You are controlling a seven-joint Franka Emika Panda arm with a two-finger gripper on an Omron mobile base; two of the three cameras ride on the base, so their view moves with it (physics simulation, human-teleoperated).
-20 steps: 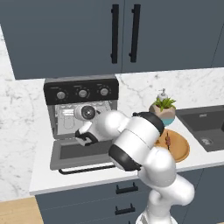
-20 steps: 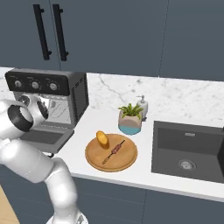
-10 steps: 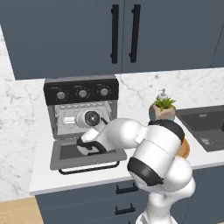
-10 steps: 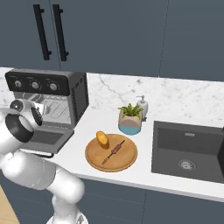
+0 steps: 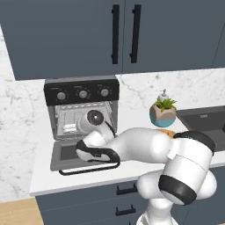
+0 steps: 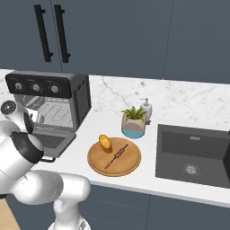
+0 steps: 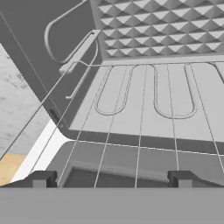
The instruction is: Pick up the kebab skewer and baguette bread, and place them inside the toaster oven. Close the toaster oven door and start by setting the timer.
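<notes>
Dark finger tips (image 7: 40,179) of the gripper (image 7: 111,180) stood wide apart and held nothing, poised over the lowered toaster oven door (image 5: 66,154) and pointed into the open cavity. Just beyond, seen from the hand, ran thin wire rack (image 7: 140,105) bars over a looped heating element (image 7: 173,94), with a dimpled back wall (image 7: 157,26) behind. Seen from the left base camera: grey metal toaster oven (image 5: 81,107) on the white marble counter (image 5: 39,173), door down flat, black bar handle (image 5: 88,169) at its front edge, three round silver knobs (image 5: 82,93) along the black panel above. Well apart to the right, from the right base camera: round wooden plate (image 6: 96,164) carrying the baguette bread (image 6: 105,143) on its left part and the kebab skewer (image 6: 117,155) lying diagonally just beside it, neither touched by the arm. Farther back: potted plant (image 6: 134,121) and soap dispenser (image 6: 145,109) behind the plate, dark sink (image 6: 193,155) to the right, dark blue wall cabinets (image 6: 112,36) above.
</notes>
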